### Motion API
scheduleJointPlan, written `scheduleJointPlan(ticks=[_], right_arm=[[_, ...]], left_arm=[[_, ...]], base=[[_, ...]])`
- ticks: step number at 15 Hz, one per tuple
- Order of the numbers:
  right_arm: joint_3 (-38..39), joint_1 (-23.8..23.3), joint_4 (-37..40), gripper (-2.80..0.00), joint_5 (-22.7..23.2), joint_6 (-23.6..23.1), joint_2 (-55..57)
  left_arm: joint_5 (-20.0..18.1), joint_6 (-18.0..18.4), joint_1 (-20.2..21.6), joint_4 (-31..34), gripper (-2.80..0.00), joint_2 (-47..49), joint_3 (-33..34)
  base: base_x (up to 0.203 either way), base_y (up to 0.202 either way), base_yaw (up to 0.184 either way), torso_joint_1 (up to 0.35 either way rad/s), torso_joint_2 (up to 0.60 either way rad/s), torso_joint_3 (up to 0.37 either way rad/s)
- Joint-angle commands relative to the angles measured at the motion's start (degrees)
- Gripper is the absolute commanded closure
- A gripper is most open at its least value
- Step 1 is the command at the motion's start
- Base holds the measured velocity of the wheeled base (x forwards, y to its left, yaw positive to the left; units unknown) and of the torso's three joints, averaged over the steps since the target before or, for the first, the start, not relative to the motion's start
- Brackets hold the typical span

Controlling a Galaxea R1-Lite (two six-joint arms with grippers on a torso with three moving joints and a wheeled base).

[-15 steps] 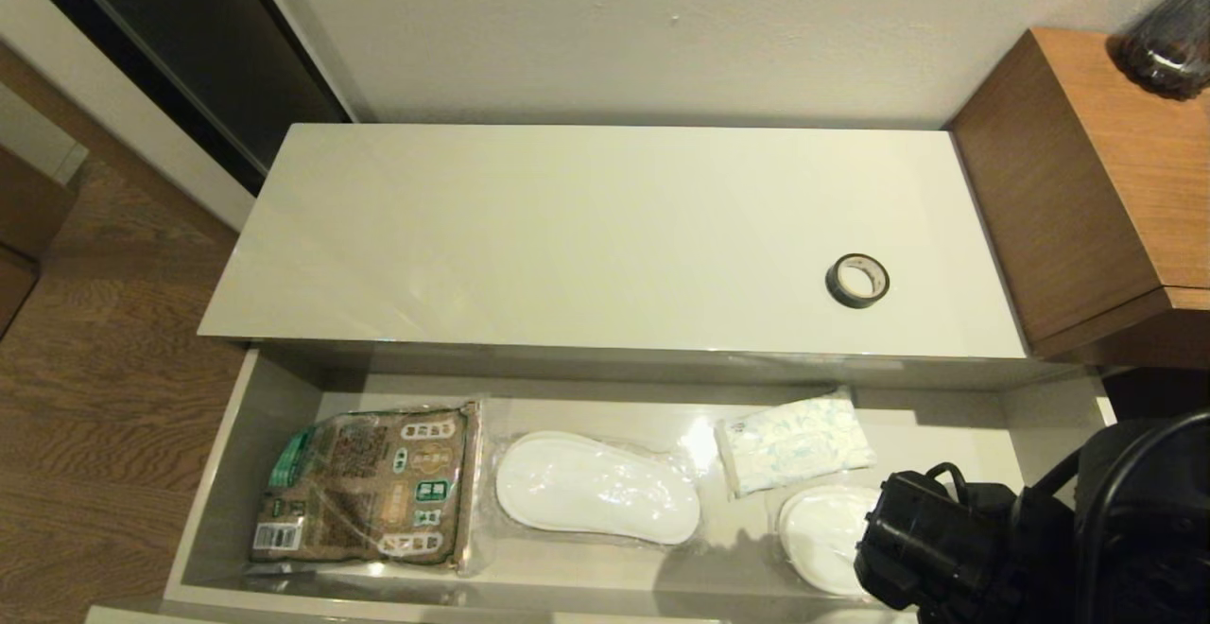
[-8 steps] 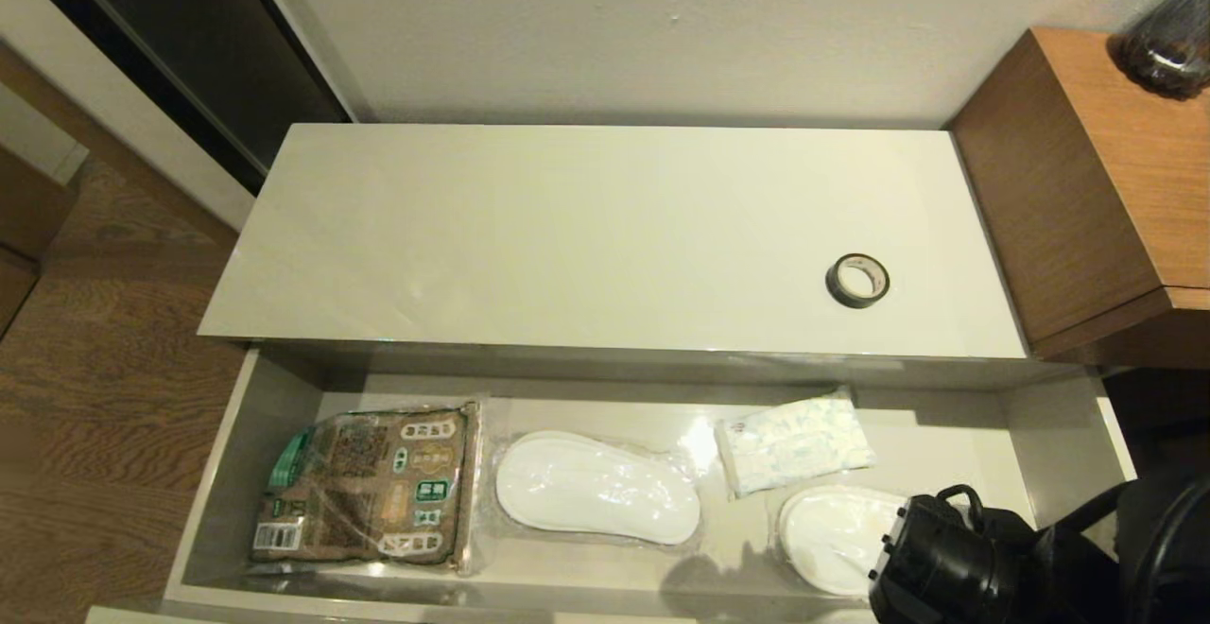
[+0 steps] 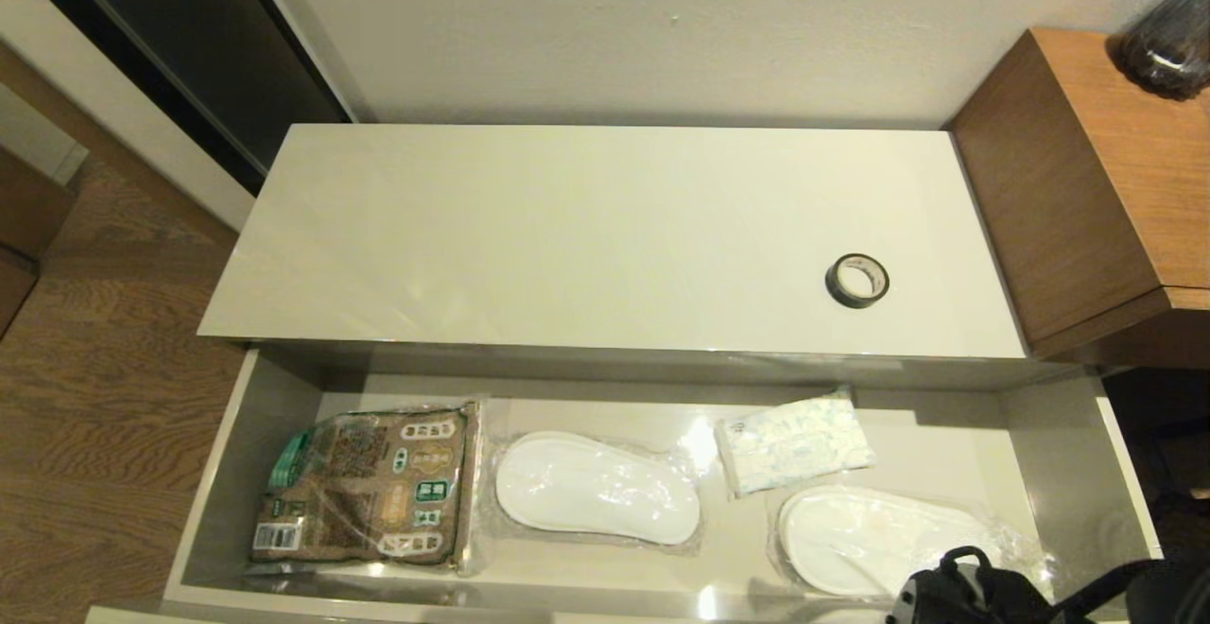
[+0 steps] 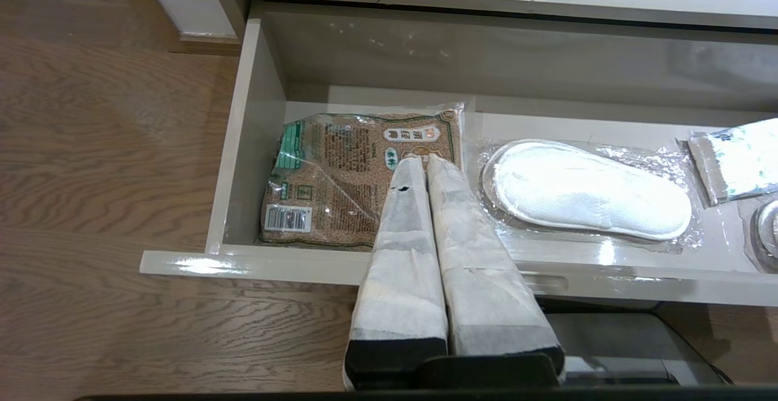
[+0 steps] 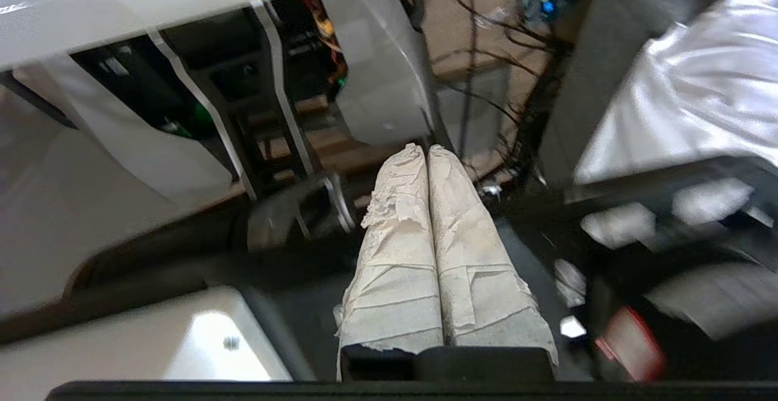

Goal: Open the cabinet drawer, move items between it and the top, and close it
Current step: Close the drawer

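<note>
While the cabinet drawer [image 3: 236, 473] stands open (tape roll [image 3: 856, 280] on the top [image 3: 567, 236]), both tools [image 4: 426, 159] [image 5: 426, 149] are pressed together.

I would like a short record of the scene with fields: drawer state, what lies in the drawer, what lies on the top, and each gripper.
drawer state: cabinet drawer open
in drawer, from robot's left: printed packet, slipper pair, white sachet, second slipper pair
on top: black tape roll, toward its right end
left gripper: shut, empty, in front of the drawer, seen over the packet
right gripper: shut, empty, low at the drawer's right front
</note>
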Motion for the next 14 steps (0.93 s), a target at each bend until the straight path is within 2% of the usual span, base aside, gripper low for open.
scheduleJointPlan(ticks=[1,6,9,14], right_arm=[[4.4,0.0,-9.2,0.0,-0.1,0.4,6.7],[4.7,-0.5,-19.9,0.0,-0.4,0.4,17.2],[3.3,-2.6,-20.6,0.0,-1.3,-0.5,18.5],[-3.4,-13.4,-20.5,0.0,-4.1,-6.3,20.6]], left_arm=[[0.0,0.0,0.0,0.0,0.0,0.1,0.0],[0.0,0.0,0.0,-0.1,0.0,0.1,0.0],[0.0,0.0,0.0,-0.1,0.0,0.1,0.0],[0.0,0.0,0.0,0.0,0.0,0.1,0.0]], base=[[0.0,0.0,0.0,0.0,0.0,0.0],[0.0,0.0,0.0,0.0,0.0,0.0],[0.0,0.0,0.0,0.0,0.0,0.0],[0.0,0.0,0.0,0.0,0.0,0.0]])
